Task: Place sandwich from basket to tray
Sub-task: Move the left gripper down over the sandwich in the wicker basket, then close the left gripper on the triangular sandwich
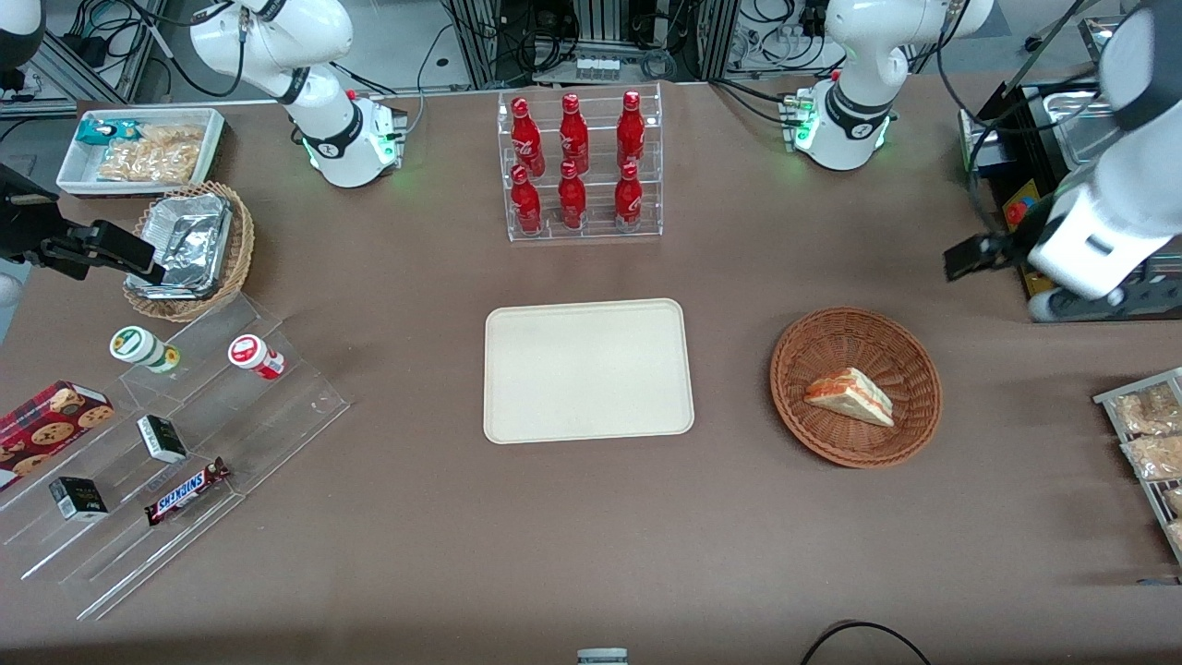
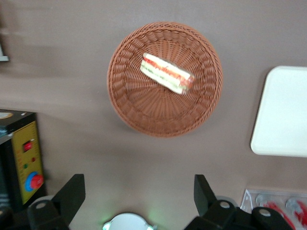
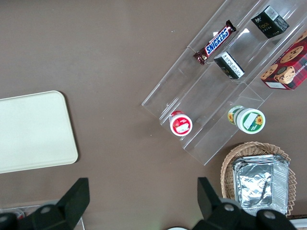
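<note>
- the sandwich [image 1: 851, 395] is seen lying on its side inside the basket [image 1: 803, 346], its red-orange and green filling layers shown along one edge; it is touched by nothing
- the basket is set on the brown counter [image 1: 554, 536], beside the tray [image 1: 517, 406] and toward the working arm's end; the two are kept well apart, with bare counter between them
- the tray is placed near the middle of the counter, nearer to the front camera than the clear rack of red bottles [image 1: 580, 164]; nothing is carried on it
- the gripper [image 2: 139, 191] is held high above the counter — farther from the front camera than the basket and toward the working arm's end; in the left wrist view its dark fingers [image 2: 73, 191] are spread wide apart and nothing is held between them
- a black box with a yellow panel and red knob [image 2: 26, 165] is seen at the counter's edge near the gripper
- bagged beige snacks [image 1: 1145, 434] are laid at the working arm's end, nearer to the front camera than the basket
</note>
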### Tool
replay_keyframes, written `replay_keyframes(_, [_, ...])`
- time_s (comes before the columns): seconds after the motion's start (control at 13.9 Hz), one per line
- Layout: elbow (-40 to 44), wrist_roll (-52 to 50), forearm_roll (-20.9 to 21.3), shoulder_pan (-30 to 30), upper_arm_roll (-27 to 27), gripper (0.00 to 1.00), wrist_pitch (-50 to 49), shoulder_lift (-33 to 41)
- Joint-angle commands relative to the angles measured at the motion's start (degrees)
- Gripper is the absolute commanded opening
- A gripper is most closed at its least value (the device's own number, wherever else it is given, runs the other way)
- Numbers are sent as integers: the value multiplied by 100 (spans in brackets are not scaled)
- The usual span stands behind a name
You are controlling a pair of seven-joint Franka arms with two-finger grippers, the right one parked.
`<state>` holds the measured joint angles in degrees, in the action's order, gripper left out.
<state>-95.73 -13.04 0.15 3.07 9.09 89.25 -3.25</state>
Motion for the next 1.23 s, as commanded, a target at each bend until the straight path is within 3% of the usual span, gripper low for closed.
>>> replay_keyframes(0.0, [-787, -697, -33, -61, 49, 100, 854, 96])
replay_keyframes(0.36, [-1614, -2655, -94, -202, 40, 100, 2059, 79])
replay_keyframes(0.58, [-2405, -4123, -103, -228, 58, 100, 3446, 44])
replay_keyframes(0.79, [-2548, -5319, -129, -290, 49, 100, 4160, -385])
replay_keyframes(1.15, [-2565, -5850, -129, -369, 49, 100, 4610, -808])
